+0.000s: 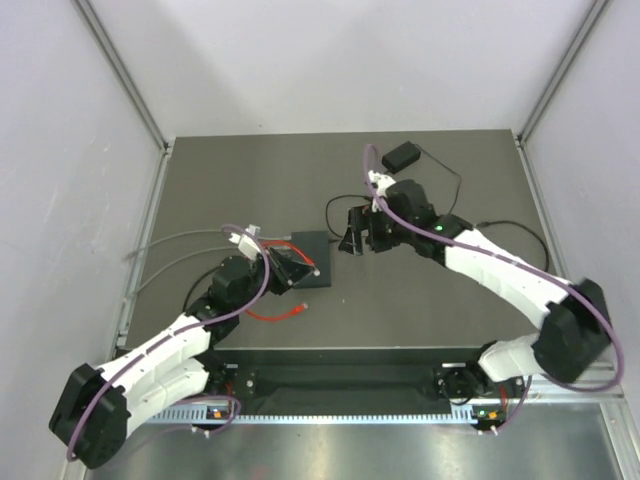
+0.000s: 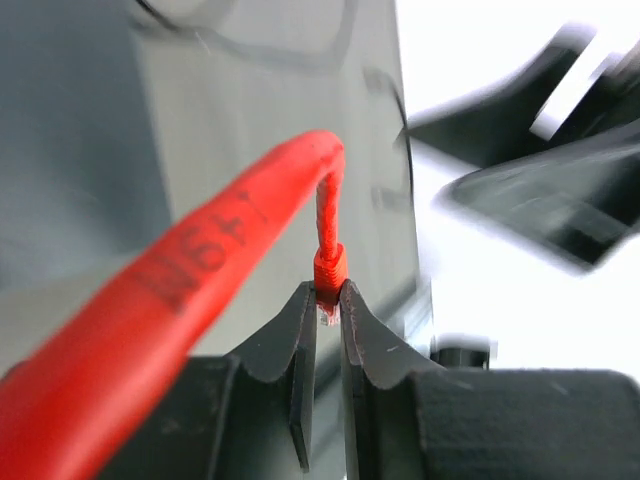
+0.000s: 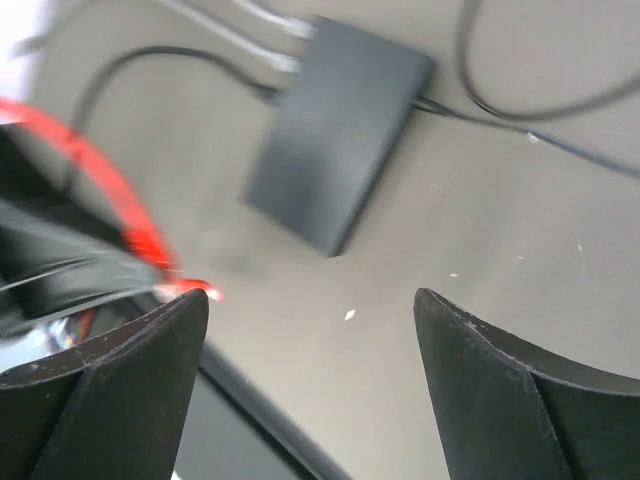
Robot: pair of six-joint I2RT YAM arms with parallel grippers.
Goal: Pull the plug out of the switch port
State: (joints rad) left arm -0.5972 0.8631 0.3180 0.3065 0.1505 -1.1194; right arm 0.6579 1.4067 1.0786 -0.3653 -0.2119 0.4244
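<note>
left claw (image 2: 325, 300) clamped on red plug (image 2: 330, 265), cord (image 2: 200, 260) looping back over it. switch (image 1: 318, 252) sits on the desk (image 1: 420, 300) right at that claw; right claw (image 3: 310, 300) gapes empty just beside its right edge. Pull is left's job, away from switch.

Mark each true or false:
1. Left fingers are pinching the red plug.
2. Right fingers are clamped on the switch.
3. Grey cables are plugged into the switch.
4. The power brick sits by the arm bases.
1. True. The left fingers are closed on the red plug.
2. False. The right fingers are spread wide and hold nothing. The switch lies apart from them.
3. True. Grey cables enter one edge of the switch.
4. False. The power brick lies near the far edge of the table, beyond the right arm's fingers.
</note>
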